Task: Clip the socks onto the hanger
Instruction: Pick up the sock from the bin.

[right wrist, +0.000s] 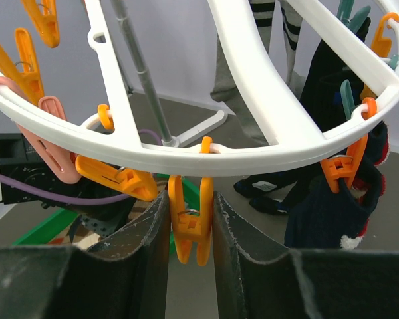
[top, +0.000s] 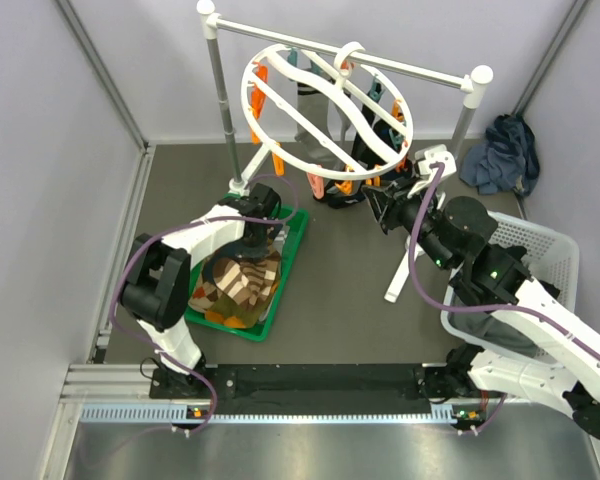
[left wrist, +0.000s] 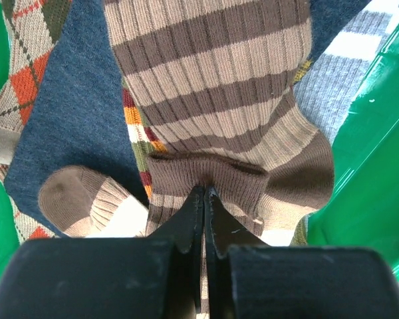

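Observation:
Several socks (top: 242,283) lie piled in a green tray (top: 298,232). On top is a brown and tan striped sock (left wrist: 213,80). My left gripper (left wrist: 205,191) reaches down into the pile (top: 252,240), shut on that sock's dark brown cuff, which puckers at the fingertips. The white ring hanger (top: 325,110) hangs from the rail, with orange clips under it. My right gripper (right wrist: 191,199) is under the ring's near edge (top: 375,200), its fingers pressed on both sides of one orange clip (right wrist: 191,229). Dark socks (right wrist: 329,206) hang from clips on the right.
A white-and-grey rail stand (top: 220,90) carries the hanger; one of its feet (top: 395,285) reaches toward my right arm. A white lattice basket (top: 545,245) stands at the right. A blue-grey cloth bundle (top: 500,155) lies at the back right corner.

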`<state>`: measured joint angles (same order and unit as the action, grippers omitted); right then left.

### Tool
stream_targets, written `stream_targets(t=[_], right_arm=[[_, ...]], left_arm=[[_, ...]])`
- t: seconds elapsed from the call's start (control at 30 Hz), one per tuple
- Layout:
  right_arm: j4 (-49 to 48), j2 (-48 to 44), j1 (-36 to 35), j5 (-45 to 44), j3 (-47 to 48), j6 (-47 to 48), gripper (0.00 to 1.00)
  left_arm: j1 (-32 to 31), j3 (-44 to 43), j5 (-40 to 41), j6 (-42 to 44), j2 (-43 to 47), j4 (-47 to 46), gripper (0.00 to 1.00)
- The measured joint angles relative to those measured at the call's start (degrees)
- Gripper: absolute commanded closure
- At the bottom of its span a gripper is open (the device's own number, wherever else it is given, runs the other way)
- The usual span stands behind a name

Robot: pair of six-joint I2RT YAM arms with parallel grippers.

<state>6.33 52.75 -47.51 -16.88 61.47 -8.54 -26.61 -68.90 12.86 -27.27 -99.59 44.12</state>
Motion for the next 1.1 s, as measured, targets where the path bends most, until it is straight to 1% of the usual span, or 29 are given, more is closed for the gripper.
stream_targets(t=[0.17, 0.4, 0.57, 0.7, 0.8, 0.93, 1.03, 1.1], right_arm=[[0.00, 0.00, 0.00, 0.00, 0.00, 0.00, 1.00], [-0.02, 0.00, 0.00, 0.02, 0.00, 0.00, 1.00], [0.00, 0.00, 0.00, 0.04, 0.00, -0.02, 1.00], [0.00, -0.02, 0.00, 0.22, 0.00, -0.04, 1.00], [-0.09, -0.02, 0.00, 0.57, 0.02, -0.13, 1.00], [-0.17, 0.00, 0.00, 1.20, 0.02, -0.61, 1.00], [-0.20, 0.04, 0.00, 1.95, 0.04, -1.20, 1.00], [-0.20, 0.04, 0.00, 2.40, 0.04, -1.81, 1.00]], left_arm=[[0.00, 0.15, 0.02, 0.22, 1.81, 0.00, 1.00], [0.00, 1.73, 0.04, 0.39, 13.88, -1.38, 1.00], [0.00, 2.80, -0.35, 0.15, 17.44, -4.07, 1.00], [0.00, 7.98, -2.32, 0.42, 23.82, -8.66, 1.00], [0.00, 11.85, -5.49, 1.62, 33.00, -13.35, 1.00], [-0.07, 16.20, -11.80, 2.84, 44.96, -23.43, 1.00], [-0.31, 17.66, -15.98, 3.26, 49.07, -30.32, 1.00], [-0.52, 18.16, -18.43, 3.50, 49.86, -33.97, 1.00]])
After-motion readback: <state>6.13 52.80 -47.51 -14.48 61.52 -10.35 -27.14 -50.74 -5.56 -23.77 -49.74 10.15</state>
